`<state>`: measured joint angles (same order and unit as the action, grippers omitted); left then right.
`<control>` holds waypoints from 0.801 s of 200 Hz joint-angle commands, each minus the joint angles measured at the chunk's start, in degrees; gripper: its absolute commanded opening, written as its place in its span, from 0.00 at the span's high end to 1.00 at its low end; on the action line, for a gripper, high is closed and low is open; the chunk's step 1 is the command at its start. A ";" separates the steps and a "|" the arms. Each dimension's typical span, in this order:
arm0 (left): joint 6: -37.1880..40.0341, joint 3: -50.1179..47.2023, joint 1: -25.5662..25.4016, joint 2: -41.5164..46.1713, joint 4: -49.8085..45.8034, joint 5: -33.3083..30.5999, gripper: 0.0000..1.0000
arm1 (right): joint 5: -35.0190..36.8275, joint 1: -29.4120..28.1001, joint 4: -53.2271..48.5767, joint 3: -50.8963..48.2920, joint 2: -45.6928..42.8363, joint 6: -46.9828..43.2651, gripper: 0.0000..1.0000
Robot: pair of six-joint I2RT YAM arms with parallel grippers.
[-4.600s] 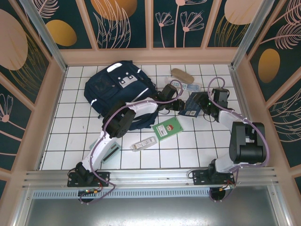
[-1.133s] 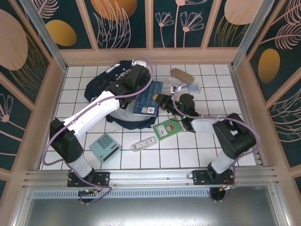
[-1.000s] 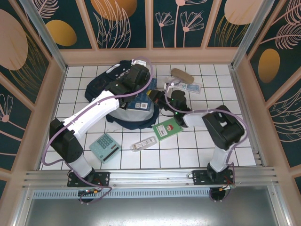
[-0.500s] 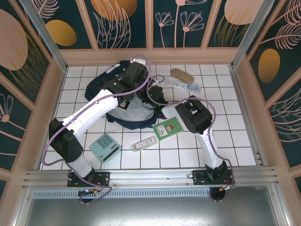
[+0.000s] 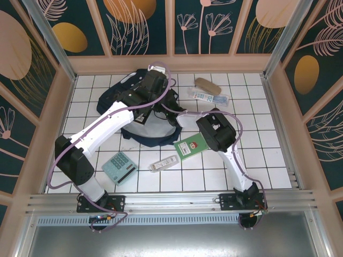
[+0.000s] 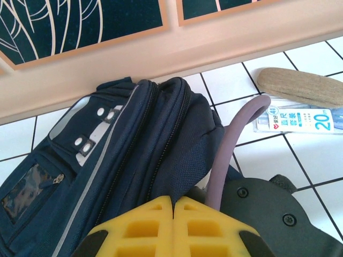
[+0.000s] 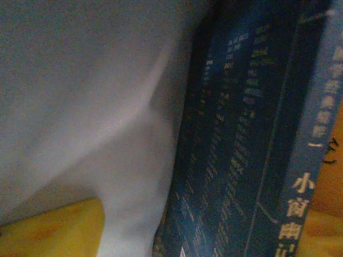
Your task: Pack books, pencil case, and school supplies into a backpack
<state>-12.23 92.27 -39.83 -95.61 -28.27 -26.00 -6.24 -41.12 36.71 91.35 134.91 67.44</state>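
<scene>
The navy backpack (image 5: 126,101) lies at the back left of the table, its mouth held open. My left gripper (image 6: 174,201) is shut on the fabric edge of the backpack (image 6: 134,134); from above it (image 5: 154,95) sits over the opening. My right arm (image 5: 185,113) reaches into the bag from the right. Inside, my right gripper (image 7: 198,225) has its fingers wide apart, with the grey lining (image 7: 80,96) to the left and the dark blue book (image 7: 241,134) against the right finger. The tan pencil case (image 5: 207,84) and clear packet (image 5: 210,98) lie behind.
The small green book (image 5: 191,145), the white-grey bar (image 5: 163,163) and the mint calculator (image 5: 119,167) lie on the white tiles in front of the bag. In the left wrist view the pencil case (image 6: 303,88) and packet (image 6: 300,119) lie near the back wall.
My right arm has swung left and carried the dark blue book into the backpack, where it is hidden from above. My left gripper keeps holding the bag's edge.
</scene>
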 commanded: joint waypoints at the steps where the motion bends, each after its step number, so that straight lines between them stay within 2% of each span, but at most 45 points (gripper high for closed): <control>1: -0.67 2.48 -0.08 2.96 5.95 0.16 1.00 | -1.42 0.08 -12.27 -0.32 -5.05 -7.92 0.24; 60: -0.58 1.87 -0.07 2.97 6.05 -0.20 1.00 | 0.40 0.19 -25.08 -3.43 -11.93 -15.99 0.22; 76: -0.59 1.74 -0.07 3.06 6.08 -0.14 1.00 | 2.16 0.26 -27.77 -6.26 -15.40 -18.39 0.08; 95: -0.52 1.69 -0.11 3.06 6.12 -0.34 1.00 | 5.42 0.35 -27.99 -12.50 -21.71 -21.19 0.02; 160: -0.69 1.08 0.00 2.54 6.21 0.00 1.00 | 10.74 1.05 -32.87 -31.37 -42.06 -25.48 0.02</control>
<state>-12.23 92.27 -39.68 -95.61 -28.27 -25.96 0.75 -40.36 7.40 65.98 99.46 45.17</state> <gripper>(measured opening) 0.062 0.985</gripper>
